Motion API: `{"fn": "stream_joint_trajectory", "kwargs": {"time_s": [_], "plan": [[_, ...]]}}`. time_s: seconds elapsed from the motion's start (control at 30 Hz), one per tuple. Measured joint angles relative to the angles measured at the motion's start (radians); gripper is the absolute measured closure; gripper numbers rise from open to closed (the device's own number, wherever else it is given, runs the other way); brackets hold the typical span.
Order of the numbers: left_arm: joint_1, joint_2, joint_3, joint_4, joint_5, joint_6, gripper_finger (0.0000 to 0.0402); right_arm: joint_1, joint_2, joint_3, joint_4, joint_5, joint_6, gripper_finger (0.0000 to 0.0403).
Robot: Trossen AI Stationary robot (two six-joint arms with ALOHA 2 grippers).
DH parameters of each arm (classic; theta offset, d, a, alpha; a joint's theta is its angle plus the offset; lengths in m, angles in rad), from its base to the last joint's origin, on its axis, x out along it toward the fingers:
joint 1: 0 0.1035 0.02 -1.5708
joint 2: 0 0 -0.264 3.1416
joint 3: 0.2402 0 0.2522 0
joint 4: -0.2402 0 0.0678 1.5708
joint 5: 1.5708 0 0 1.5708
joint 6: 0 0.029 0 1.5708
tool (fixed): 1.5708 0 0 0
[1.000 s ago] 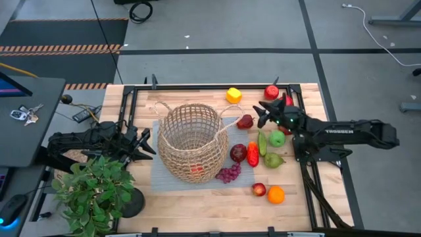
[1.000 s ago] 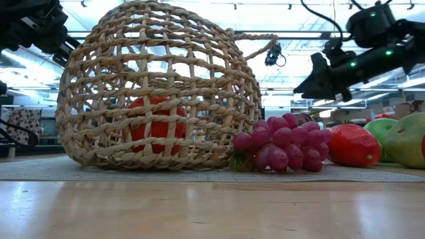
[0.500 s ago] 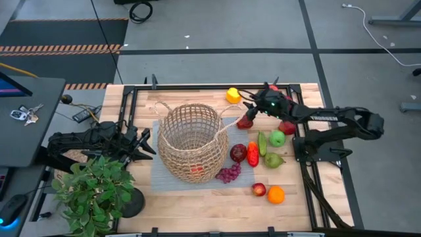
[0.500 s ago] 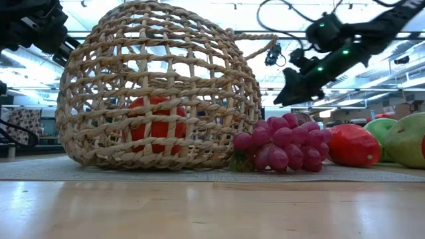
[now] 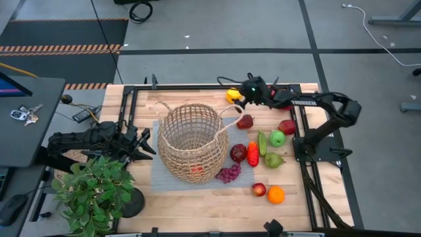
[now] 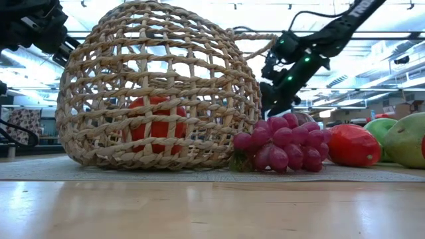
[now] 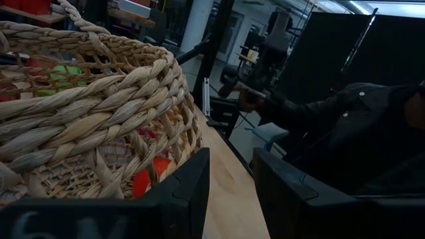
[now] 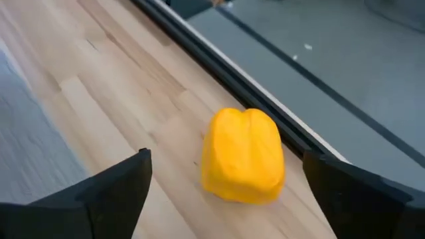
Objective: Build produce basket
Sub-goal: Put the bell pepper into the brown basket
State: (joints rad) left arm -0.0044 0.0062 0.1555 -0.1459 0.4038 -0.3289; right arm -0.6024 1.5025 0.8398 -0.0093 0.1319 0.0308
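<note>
Readable writing on the right arm. Basket (image 5: 191,141) on its grey mat (image 5: 162,176), mid-counter (image 5: 197,204), one orange-red fruit (image 6: 157,123) inside. Right gripper (image 5: 238,100) spread wide, yellow pepper (image 8: 244,155) directly ahead, untouched, by the black rail (image 8: 219,63). Left gripper (image 5: 146,143) narrow, empty, beside the basket.

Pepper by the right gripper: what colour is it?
Yellow; the pepper shows best in the right wrist view.

Lettering on the right arm can be read in these views.
</note>
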Motion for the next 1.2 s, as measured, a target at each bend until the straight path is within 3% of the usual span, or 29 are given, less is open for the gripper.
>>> {"fn": "stream_joint_trajectory", "kwargs": {"time_s": [0.33,0.5,0.97,1.2], "plan": [[0.0,0.0,0.0,0.0,0.0,0.001,0.028,-0.01,0.172,0.186,-0.093,0.006,-0.031,0.0005],[0.0,0.0,0.0,0.0,0.0,0.001,0.028,-0.034,0.232,0.246,-0.175,0.057,-0.009,0.0005],[0.0,0.0,0.0,0.0,0.0,0.0,0.028,-0.094,0.342,0.254,-0.231,-0.029,0.027,0.0009],[0.0,0.0,0.0,0.0,0.0,0.0,0.028,-0.094,0.345,0.254,-0.225,-0.029,0.02,0.005]]}}
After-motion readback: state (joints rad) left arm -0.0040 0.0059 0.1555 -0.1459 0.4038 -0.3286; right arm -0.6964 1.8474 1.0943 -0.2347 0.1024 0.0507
